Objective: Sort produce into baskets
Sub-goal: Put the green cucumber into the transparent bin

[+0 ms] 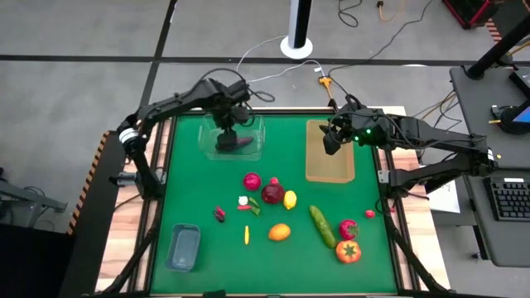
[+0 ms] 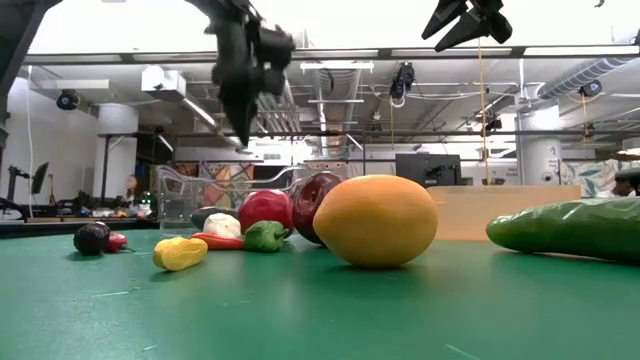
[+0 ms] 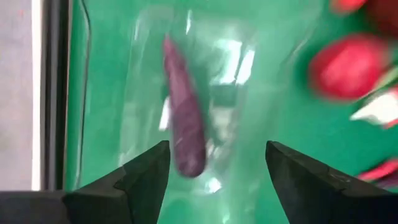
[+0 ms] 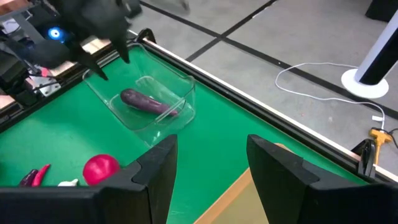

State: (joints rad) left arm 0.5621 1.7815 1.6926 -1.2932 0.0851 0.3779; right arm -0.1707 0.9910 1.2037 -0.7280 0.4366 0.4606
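Observation:
A purple eggplant lies on the floor of the clear plastic tub at the table's far left; it also shows in the right wrist view. My left gripper hangs open and empty just above the tub, over the eggplant, fingers pointing down. My right gripper is open and empty above the left edge of the tan wooden tray. The remaining produce lies on the green mat in the middle and near right.
On the mat lie a red round fruit, a dark red one, a yellow one, an orange one, a cucumber, a tomato and small chillies. A bluish-grey tub stands near left.

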